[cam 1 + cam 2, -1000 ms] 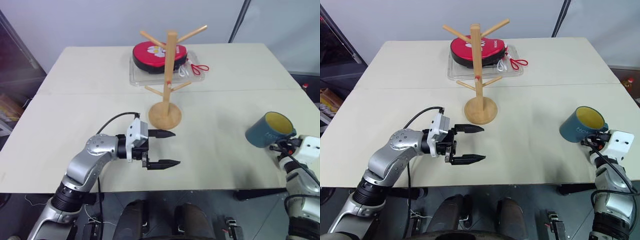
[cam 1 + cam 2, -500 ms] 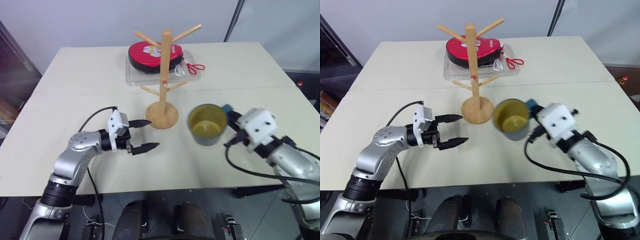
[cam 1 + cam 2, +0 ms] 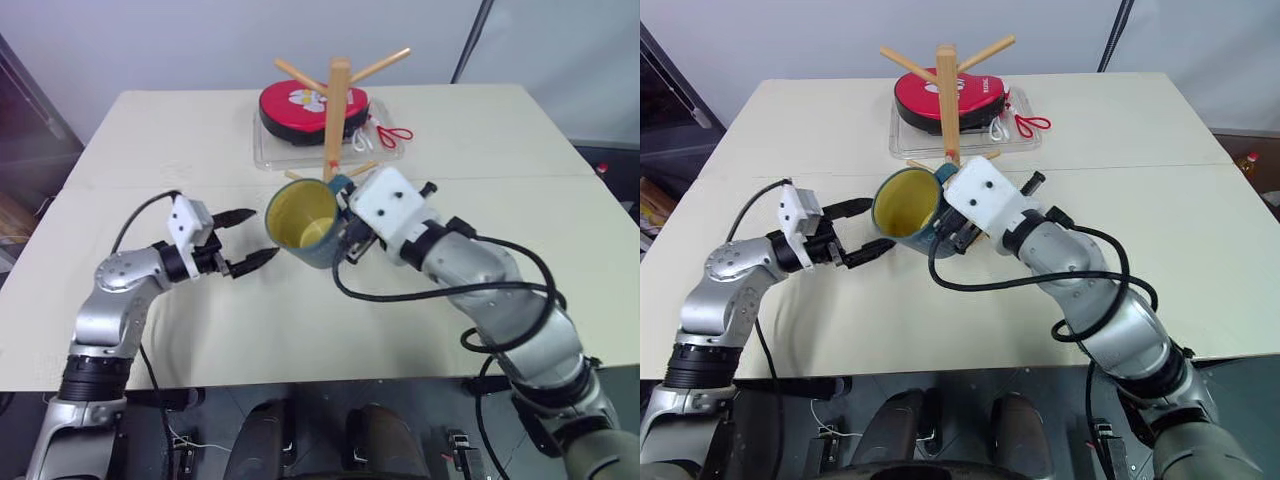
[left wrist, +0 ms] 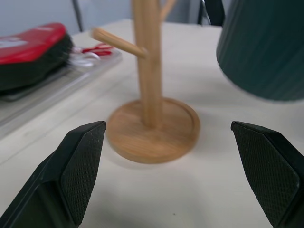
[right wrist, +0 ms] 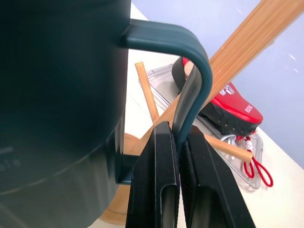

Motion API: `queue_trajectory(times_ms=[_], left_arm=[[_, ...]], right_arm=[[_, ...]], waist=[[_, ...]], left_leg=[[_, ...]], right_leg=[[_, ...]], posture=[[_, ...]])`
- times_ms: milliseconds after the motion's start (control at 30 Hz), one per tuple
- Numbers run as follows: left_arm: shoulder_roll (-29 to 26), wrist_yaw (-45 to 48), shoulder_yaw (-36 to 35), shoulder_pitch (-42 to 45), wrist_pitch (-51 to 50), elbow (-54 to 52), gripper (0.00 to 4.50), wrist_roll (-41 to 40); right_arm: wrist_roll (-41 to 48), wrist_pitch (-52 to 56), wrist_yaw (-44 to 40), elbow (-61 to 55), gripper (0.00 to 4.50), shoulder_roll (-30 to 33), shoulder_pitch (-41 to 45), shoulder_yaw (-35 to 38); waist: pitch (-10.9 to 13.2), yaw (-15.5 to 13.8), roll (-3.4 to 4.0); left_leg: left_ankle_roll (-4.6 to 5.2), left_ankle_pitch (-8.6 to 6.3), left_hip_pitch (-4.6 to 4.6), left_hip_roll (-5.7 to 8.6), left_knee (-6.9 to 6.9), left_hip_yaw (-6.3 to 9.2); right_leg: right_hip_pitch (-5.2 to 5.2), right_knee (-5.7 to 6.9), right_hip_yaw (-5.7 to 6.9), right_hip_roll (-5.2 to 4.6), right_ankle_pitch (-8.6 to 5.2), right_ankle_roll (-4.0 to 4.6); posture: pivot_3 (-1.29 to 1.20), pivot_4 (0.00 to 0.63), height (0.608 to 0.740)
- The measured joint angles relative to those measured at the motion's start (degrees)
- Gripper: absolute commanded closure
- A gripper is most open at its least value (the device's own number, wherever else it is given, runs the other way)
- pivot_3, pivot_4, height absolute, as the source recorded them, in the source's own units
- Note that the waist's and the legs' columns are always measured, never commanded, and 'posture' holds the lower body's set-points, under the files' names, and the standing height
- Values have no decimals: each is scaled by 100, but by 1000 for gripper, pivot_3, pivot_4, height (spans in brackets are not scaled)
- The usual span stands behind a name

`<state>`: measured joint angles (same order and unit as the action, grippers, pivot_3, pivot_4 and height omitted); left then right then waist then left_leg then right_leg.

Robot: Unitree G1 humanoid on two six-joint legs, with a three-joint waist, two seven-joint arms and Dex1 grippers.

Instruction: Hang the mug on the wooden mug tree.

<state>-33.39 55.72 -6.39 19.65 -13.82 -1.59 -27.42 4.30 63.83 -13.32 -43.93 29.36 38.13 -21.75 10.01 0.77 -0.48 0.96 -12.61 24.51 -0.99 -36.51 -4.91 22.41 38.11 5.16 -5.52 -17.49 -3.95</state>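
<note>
The dusty-blue mug (image 3: pixel 305 222) hangs in the air on its side, its pale yellow inside facing the camera, just in front of the wooden mug tree (image 3: pixel 338 105) and covering its base. My right gripper (image 5: pixel 176 135) is shut on the mug's loop handle (image 5: pixel 192 85), with the mug's dark body (image 5: pixel 57 95) beside the fingers. My left gripper (image 3: pixel 246 240) stands open just left of the mug, holding nothing. In the left wrist view the tree's disc base (image 4: pixel 152 130) and post lie between the open fingers (image 4: pixel 80 161), and the mug (image 4: pixel 263 47) hangs to one side.
Behind the mug tree a clear tray (image 3: pixel 268 150) holds a red pouch (image 3: pixel 300 105) and red-handled scissors (image 3: pixel 395 135). The pale table (image 3: pixel 520 200) reaches well out to the right, and its front edge runs close under both arms.
My right arm has carried the mug up and leftward from the table's right side to just in front of the tree, tipping it sideways. The open left gripper drew back to the left.
</note>
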Motion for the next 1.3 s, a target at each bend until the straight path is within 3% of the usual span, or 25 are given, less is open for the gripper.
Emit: queue_trajectory(times_ms=[500, 900, 1000, 1133, 1300], left_arm=[[-536, 275, -415, -246, -987, -775, 0, -925], [-548, 152, -469, -148, -1052, -985, 0, -955], [-546, 137, -469, -148, -1051, -985, 0, -955], [-531, 124, -469, -146, -1045, -982, 0, -953], [-480, 108, -469, -82, -1022, -960, 0, -950]], right_arm=[[-436, 241, 60, 854, 4470, -412, 764, -215], [-615, 203, -63, 1321, 4470, -513, 820, -265], [-659, 166, -96, 1376, 3507, -532, 821, -274], [-784, 131, -116, 1394, 1505, -523, 840, -279], [-852, 30, -306, 1241, 1505, -253, 842, -263]], waist=[[1, 20, -1], [1, 23, 0], [1, 22, -1], [1, 22, 0], [1, 19, 0]], left_leg=[[-1, 0, -1, 0, 2, -1], [-1, 0, 0, 1, 5, -3], [-1, 0, 0, 1, 6, -3], [-1, 0, 0, 1, 6, -3], [-1, 0, 0, 1, 7, -4]], right_leg=[[1, 1, 1, 1, 0, 0], [3, 0, 1, 0, 0, 0], [3, 0, 1, 0, 0, 0], [3, 0, 1, 0, 0, 0], [4, -1, 0, -1, 0, 0]], posture=[[0, 150, 740], [0, 150, 740], [0, 150, 740], [0, 150, 740], [0, 150, 740]])
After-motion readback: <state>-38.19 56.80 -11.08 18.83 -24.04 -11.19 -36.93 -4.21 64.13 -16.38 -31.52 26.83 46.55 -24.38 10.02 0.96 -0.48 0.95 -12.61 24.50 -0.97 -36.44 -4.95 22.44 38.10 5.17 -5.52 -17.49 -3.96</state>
